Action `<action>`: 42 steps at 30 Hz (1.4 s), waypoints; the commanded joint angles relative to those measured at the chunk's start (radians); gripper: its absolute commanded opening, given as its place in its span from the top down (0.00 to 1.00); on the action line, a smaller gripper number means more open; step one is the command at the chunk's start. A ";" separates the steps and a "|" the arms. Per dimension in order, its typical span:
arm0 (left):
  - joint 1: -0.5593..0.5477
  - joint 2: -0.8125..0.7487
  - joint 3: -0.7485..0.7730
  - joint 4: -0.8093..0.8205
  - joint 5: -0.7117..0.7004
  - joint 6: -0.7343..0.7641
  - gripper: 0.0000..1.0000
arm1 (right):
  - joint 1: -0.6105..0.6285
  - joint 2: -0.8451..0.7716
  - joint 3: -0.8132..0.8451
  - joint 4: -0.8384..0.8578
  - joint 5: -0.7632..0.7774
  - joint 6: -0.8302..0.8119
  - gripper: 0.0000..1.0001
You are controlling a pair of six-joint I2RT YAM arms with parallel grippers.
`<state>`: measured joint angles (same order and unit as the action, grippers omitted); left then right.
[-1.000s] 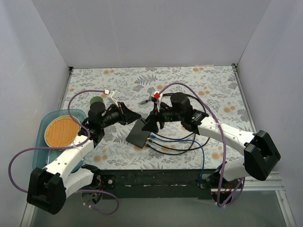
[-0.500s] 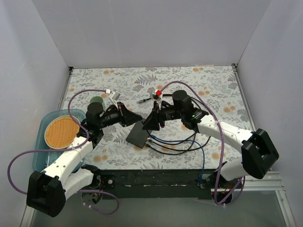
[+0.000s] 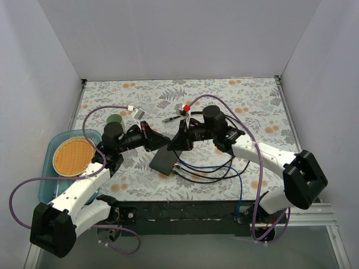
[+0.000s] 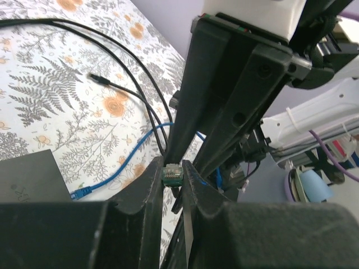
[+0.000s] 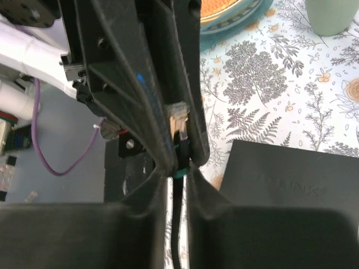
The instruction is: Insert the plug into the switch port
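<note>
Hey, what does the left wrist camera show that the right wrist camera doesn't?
Only the left wrist view shows the blue cable and a loose black cable end. Only the right wrist view shows the teal tray, the orange plate in it, and the green cup. Both show the plug pinched in the left tool, the right tool closed on its green boot, and part of the dark grey box.

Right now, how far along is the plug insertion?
Done: the plug is lifted, pinched in the left gripper. In hand: the right gripper clamps its boot end, a handover above the switch box. Left: line it up and push it into the box; this plug is not in yet.
</note>
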<state>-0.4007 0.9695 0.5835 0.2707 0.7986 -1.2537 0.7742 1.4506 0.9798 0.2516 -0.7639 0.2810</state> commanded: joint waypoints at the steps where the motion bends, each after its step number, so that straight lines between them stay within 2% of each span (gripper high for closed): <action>1: -0.012 -0.029 0.012 0.018 0.037 -0.001 1.00 | -0.010 0.005 0.036 0.072 0.015 0.017 0.98; 5: -0.012 -0.041 0.027 -0.010 -0.036 -0.003 1.00 | -0.010 -0.004 0.030 0.042 0.061 0.006 0.99; 7: -0.012 -0.044 0.038 -0.048 -0.090 -0.012 0.75 | -0.010 -0.018 0.033 -0.016 0.098 -0.022 0.99; 9: -0.012 -0.046 0.053 -0.062 -0.128 -0.019 0.70 | -0.010 -0.033 0.033 -0.044 0.147 -0.042 0.99; 10: -0.012 -0.046 0.059 -0.070 -0.146 -0.033 0.47 | -0.009 -0.039 0.033 -0.064 0.164 -0.057 0.99; 13: -0.012 -0.034 0.091 -0.119 -0.229 -0.055 0.15 | 0.002 -0.068 0.030 -0.121 0.274 -0.086 0.99; 14: -0.012 -0.029 0.099 -0.151 -0.249 -0.059 0.14 | 0.008 -0.076 0.030 -0.153 0.302 -0.094 0.99; 16: -0.012 -0.012 0.127 -0.183 -0.300 -0.061 0.14 | 0.028 -0.096 0.036 -0.187 0.395 -0.120 0.99; 19: -0.012 0.021 0.163 -0.241 -0.347 -0.056 0.20 | 0.072 -0.108 0.046 -0.245 0.492 -0.146 0.99; 23: -0.012 0.083 0.203 -0.289 -0.328 -0.065 0.42 | 0.134 -0.105 0.069 -0.302 0.677 -0.184 0.99; 28: -0.020 0.117 0.217 -0.289 -0.305 -0.073 0.57 | 0.178 -0.099 0.086 -0.342 0.837 -0.190 0.99; 32: -0.024 0.135 0.237 -0.333 -0.318 -0.066 0.59 | 0.189 -0.110 0.088 -0.347 0.911 -0.184 0.99; 36: -0.032 0.159 0.245 -0.344 -0.305 -0.064 0.53 | 0.198 -0.107 0.092 -0.353 0.954 -0.180 0.99; 42: -0.047 0.182 0.245 -0.332 -0.312 -0.069 0.52 | 0.220 -0.096 0.105 -0.362 0.977 -0.183 0.99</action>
<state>-0.4362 1.1465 0.7918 -0.0555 0.4927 -1.3254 0.9779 1.3674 1.0328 -0.1101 0.1589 0.1139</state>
